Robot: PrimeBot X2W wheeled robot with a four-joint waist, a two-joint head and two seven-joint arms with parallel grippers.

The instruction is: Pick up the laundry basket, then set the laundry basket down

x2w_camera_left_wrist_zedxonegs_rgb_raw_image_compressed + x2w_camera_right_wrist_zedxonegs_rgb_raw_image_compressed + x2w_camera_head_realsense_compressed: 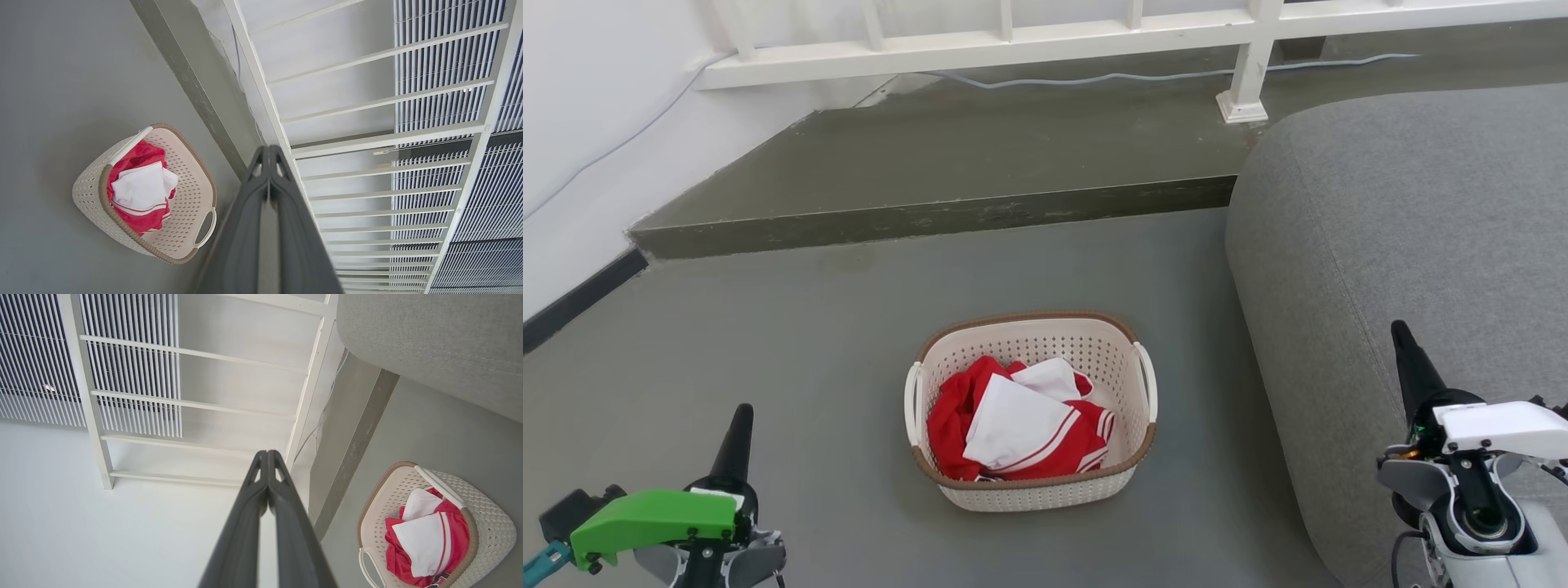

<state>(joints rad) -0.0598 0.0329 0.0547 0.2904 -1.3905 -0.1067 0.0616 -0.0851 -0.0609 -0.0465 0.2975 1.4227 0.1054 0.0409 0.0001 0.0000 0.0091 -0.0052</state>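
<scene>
Your small cream-white perforated plastic laundry basket (1037,492), with its brown woven-look rim, stands upright on the grey floor (768,343), midway between your two arms and just beside the grey fabric sofa (1405,229). Crumpled red and white garments (1013,425) lie inside it.

Your left gripper (268,151) and right gripper (267,454) both hang well apart from it. Each has its jaws clenched together with nothing between them.

This fits either a basket waiting to be lifted or one already put back down, so judge the hazards with that in mind.

Should a lift follow, clenched jaws would only shove the light basket across the floor rather than take a white loop handle (1147,380). On the right side, the sofa leaves little room, so your right arm could snag on the fabric. If one handle rises ahead of the other, the basket would probably tilt and spill the clothes.
</scene>
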